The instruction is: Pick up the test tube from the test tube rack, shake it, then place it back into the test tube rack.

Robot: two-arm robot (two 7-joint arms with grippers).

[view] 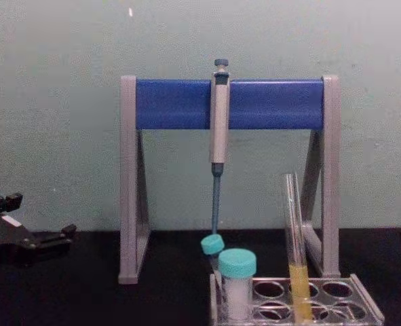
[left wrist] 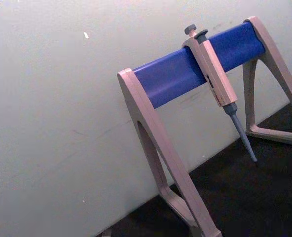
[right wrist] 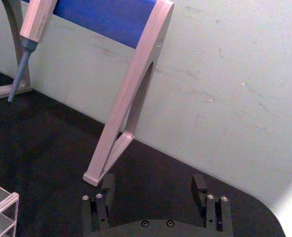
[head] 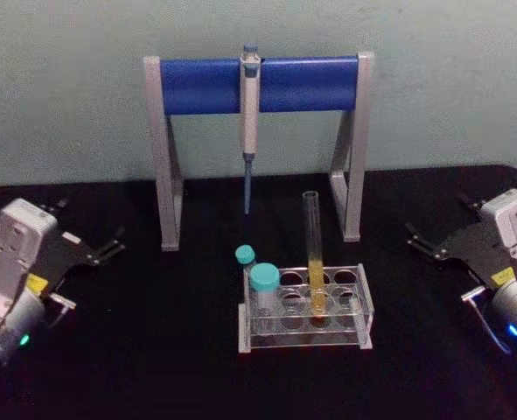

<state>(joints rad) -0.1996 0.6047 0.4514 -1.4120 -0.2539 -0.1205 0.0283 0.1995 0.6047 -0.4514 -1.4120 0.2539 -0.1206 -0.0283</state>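
Observation:
The test tube [head: 313, 241] is a tall clear tube with yellow-orange liquid in its lower part. It stands upright in a middle hole of the clear test tube rack [head: 364, 304] at the table's centre, and the chest view shows the same test tube [view: 295, 238] in the rack [view: 367, 310]. My left gripper [head: 89, 226] rests open at the far left, well apart from the rack. Far to the right, my right gripper [head: 442, 221] is also open. In the right wrist view the right gripper [right wrist: 153, 185] has nothing between its fingers, with a corner of the rack [right wrist: 0, 207] nearby.
Two teal-capped vials [head: 264, 278] [head: 245, 255] stand in the rack's left end. Behind it a grey-and-blue pipette stand [head: 258, 85] holds a hanging pipette [head: 250, 114] whose tip points down near the tube. A pale wall closes the back.

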